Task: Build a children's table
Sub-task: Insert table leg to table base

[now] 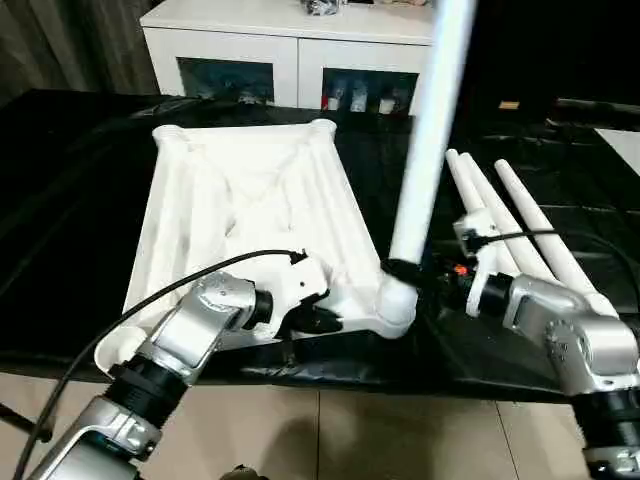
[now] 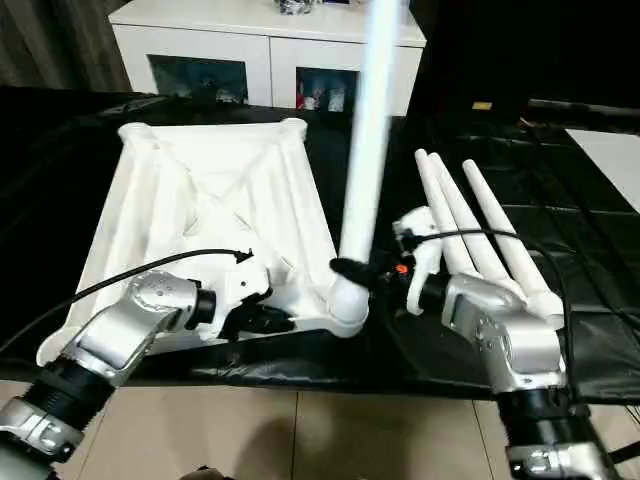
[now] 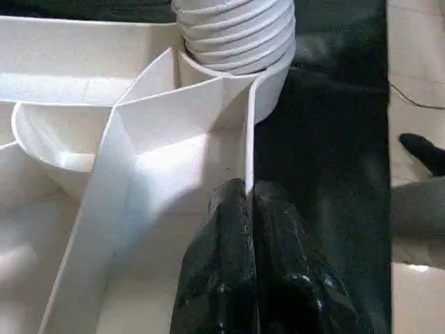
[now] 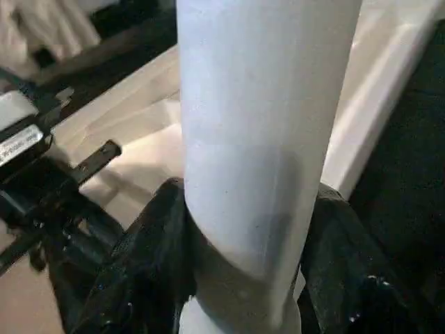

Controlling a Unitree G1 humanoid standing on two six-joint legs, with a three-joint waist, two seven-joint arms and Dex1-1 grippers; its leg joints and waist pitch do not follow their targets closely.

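The children's table lies as an upside-down white tabletop [image 1: 250, 200] with ribbed X-bracing on a black-covered table. One white leg [image 1: 425, 150] stands upright, slightly tilted, in the near right corner socket [image 1: 395, 305]. My right gripper [image 1: 405, 270] is shut on this leg just above the socket; its black fingers [image 4: 153, 243] clasp the tube on both sides. My left gripper [image 1: 320, 318] is shut on the tabletop's near rim, the thin wall [image 3: 248, 139] pinched between its fingers, close to the leg's ribbed end [image 3: 233, 35]. Three more legs [image 1: 520, 220] lie side by side on the right.
A white cabinet [image 1: 290, 40] with glass doors stands behind the table. The black table's front edge [image 1: 330, 375] runs just below the tabletop, with tiled floor beneath. A black cable [image 1: 150, 300] loops over my left forearm.
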